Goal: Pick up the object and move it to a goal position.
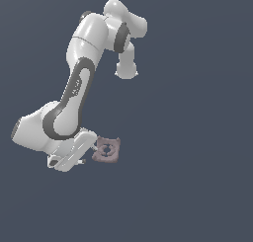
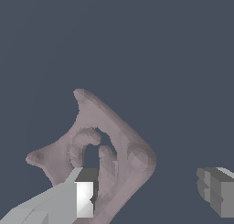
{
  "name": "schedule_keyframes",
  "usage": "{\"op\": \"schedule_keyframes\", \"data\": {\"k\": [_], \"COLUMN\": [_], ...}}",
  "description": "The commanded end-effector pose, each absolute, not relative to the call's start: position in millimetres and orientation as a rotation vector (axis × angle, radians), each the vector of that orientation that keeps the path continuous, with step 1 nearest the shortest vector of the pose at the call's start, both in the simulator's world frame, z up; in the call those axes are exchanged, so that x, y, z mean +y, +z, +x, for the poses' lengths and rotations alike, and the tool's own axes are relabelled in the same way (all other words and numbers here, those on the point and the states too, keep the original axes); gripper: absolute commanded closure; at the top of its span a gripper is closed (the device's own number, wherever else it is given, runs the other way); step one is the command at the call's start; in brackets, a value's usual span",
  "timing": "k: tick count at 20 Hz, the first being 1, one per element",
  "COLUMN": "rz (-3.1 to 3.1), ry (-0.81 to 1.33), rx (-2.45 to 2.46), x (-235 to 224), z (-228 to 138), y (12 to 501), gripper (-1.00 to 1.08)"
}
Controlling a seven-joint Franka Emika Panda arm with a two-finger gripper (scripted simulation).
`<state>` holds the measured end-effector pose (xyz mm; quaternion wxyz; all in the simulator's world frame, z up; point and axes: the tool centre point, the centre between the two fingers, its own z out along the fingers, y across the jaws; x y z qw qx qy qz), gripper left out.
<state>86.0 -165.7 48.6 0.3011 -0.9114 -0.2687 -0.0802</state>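
The object (image 1: 107, 149) is a small flat pinkish-brown square with rounded corners and a ringed hole in its centre, lying low in the exterior view. My gripper (image 1: 94, 150) comes at it from the exterior view's left, with the hand right against its edge. In the wrist view the object (image 2: 123, 141) fills the lower left and lower middle. One light finger (image 2: 84, 199) overlaps its central hole, while the other finger (image 2: 215, 191) stands well apart from its rounded corner. The gripper (image 2: 148, 194) is open, and the object lies only partly between the fingers.
The white arm (image 1: 79, 83) folds up and over above the hand in the exterior view. Everything else around the object is a plain dark blue-grey background with no other objects, edges or markers showing.
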Motion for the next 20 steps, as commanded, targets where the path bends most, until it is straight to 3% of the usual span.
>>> {"op": "schedule_keyframes", "data": {"k": [1,15,16,20], "rz": [-2.418,-2.418,-2.418,-2.418], "ry": [-0.214,-0.214,-0.214,-0.214], "rx": [-0.721,-0.721,-0.721,-0.721], "x": [-161.8,-143.8,-143.8,-143.8], "z": [88.0,87.0,87.0,87.0], "y": [48.2,23.9,23.9,23.9], "gripper": [-0.60,-0.60,1.08,1.08]}}
